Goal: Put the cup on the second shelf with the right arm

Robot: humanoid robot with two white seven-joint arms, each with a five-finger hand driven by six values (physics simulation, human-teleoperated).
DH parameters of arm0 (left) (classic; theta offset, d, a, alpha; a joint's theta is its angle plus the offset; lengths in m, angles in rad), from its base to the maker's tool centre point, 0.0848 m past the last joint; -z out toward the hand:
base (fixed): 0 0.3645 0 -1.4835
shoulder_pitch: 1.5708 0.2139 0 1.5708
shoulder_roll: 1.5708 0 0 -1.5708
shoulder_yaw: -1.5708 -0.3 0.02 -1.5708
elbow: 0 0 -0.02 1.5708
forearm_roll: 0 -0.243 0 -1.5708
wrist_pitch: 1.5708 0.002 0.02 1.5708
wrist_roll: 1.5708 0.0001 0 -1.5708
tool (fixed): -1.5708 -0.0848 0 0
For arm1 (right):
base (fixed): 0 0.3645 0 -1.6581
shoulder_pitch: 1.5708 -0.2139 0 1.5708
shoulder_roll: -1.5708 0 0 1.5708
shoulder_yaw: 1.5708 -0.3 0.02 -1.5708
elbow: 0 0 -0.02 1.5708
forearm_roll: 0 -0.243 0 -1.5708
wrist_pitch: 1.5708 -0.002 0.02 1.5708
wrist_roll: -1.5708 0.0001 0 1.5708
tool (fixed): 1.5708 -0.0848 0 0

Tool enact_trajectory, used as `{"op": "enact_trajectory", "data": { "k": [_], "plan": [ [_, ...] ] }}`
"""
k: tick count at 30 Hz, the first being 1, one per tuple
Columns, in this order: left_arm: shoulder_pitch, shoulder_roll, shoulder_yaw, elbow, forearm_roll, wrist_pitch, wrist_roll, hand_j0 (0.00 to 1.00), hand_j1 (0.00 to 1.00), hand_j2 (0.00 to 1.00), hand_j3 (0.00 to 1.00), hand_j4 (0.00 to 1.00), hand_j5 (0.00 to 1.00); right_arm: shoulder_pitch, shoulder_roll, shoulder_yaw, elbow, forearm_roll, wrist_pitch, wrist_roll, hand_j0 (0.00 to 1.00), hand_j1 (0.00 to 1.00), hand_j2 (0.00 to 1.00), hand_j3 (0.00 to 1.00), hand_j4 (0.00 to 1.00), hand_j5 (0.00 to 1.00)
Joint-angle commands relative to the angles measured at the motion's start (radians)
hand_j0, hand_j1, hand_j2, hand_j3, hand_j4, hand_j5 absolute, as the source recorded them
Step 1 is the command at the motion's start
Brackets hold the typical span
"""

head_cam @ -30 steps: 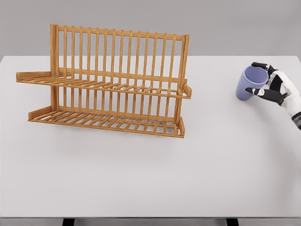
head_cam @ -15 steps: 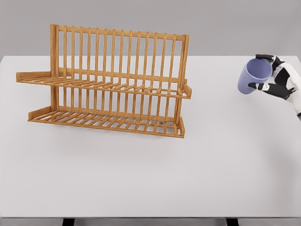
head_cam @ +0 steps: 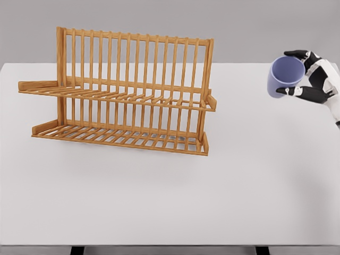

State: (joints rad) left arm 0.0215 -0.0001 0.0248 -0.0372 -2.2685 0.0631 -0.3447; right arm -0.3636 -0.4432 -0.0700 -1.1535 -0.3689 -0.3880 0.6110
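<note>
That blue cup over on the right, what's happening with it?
The robot's white right hand has its black-tipped fingers wrapped around the light blue plastic cup, holding it tilted above the white table near its far right edge. The two-tier wooden slatted dish rack stands well off to the left with nothing on either shelf, so the cup has not yet been carried across to it. The left arm is out of sight.
</note>
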Motion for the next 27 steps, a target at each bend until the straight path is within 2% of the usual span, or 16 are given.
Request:
{"op": "enact_trajectory", "data": {
  "k": [1, 11, 27],
  "plan": [
    [0.0, 0.0, 0.0, 0.0, 0.0, 0.001, 0.0, 1.0, 1.0, 1.0, 1.0, 1.0, 1.0, 0.0, 0.011, 0.001, -0.022, -0.007, 0.001, 0.0, 0.68, 0.68, 0.68, 0.68, 0.68, 0.68],
    [0.0, 0.0, 0.0, 0.0, 0.0, 0.001, 0.0, 1.0, 1.0, 1.0, 1.0, 1.0, 1.0, 0.006, 0.047, 0.012, -0.103, -0.007, 0.006, 0.0, 0.68, 0.68, 0.68, 0.68, 0.68, 0.68],
    [0.0, 0.0, 0.0, 0.0, 0.0, 0.001, 0.0, 1.0, 1.0, 1.0, 1.0, 1.0, 1.0, 0.044, 0.098, 0.027, -0.295, -0.005, 0.015, 0.0, 0.68, 0.68, 0.68, 0.68, 0.68, 0.68]
  ]
}}
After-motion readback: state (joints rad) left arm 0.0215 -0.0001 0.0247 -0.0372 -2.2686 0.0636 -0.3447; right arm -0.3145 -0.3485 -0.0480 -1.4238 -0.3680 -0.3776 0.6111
